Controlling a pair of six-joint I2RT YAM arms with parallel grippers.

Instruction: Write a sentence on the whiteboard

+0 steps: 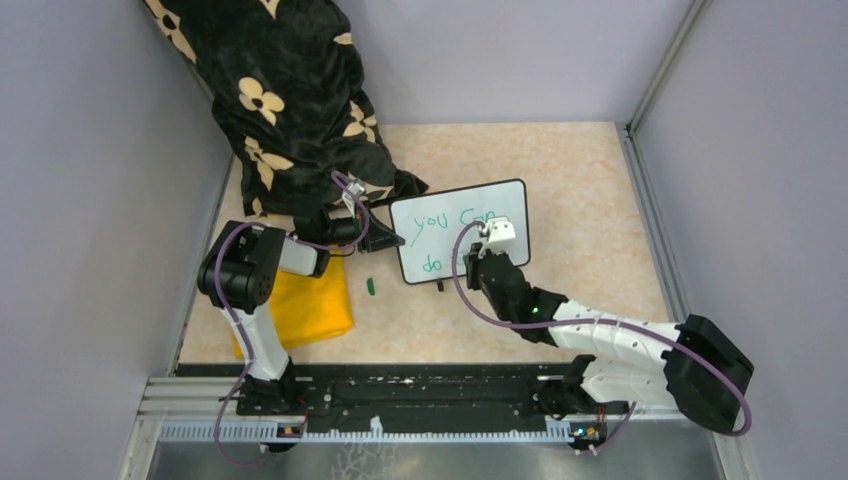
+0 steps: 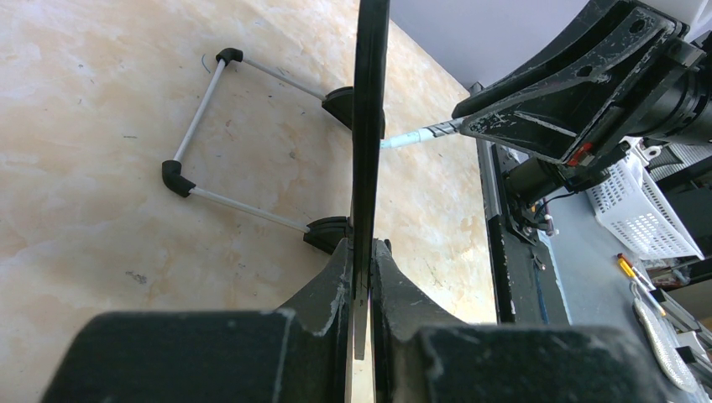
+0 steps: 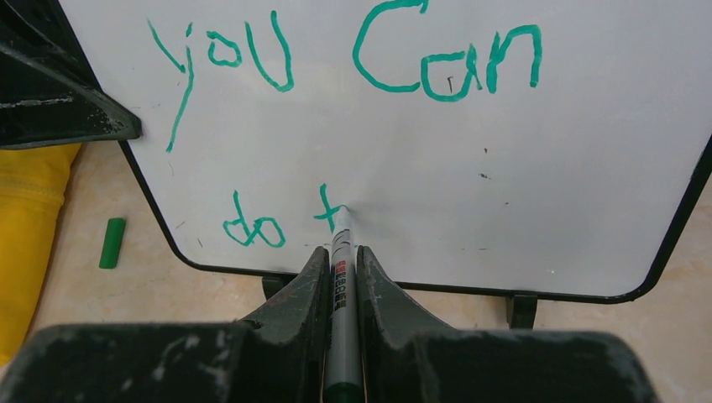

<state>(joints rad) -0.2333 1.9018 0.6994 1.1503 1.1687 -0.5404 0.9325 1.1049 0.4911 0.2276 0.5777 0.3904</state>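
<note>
Pinching a grey marker (image 3: 341, 290) between its two fingers, the right gripper (image 3: 340, 250) sits just in front of the whiteboard's lower edge, with the pen's tip touching the white face at the foot of a freshly drawn cross stroke. The whiteboard (image 3: 504, 168) stands nearly upright on the table (image 3: 210, 311), resting on small black feet (image 3: 520, 311) and a wire prop (image 2: 193, 126) behind it. The sentence (image 3: 280, 84) reads "you Can" on the upper line and "do t" below it in green, so the step in hand looks like the start of the final word, with three letters left to write. Just off the board's lower left corner lies a small green cap (image 3: 112, 243), and further to that side is a yellow cloth (image 3: 29, 235). At the board's left edge the left gripper (image 2: 361, 252) has its fingers pressed onto the thin black frame, bracing the board from the side. Beyond the board's upper left corner sits a heap of black flowered fabric (image 1: 290, 90), touching nothing that matters here. The next move probably calls for lifting the tip just clear, shifting it a little to the right of the "t", and setting down again with light pressure for the "h". The push should stay gentle, since the board is light and leans only on its prop, and the left clamp should hold firm throughout.
</note>
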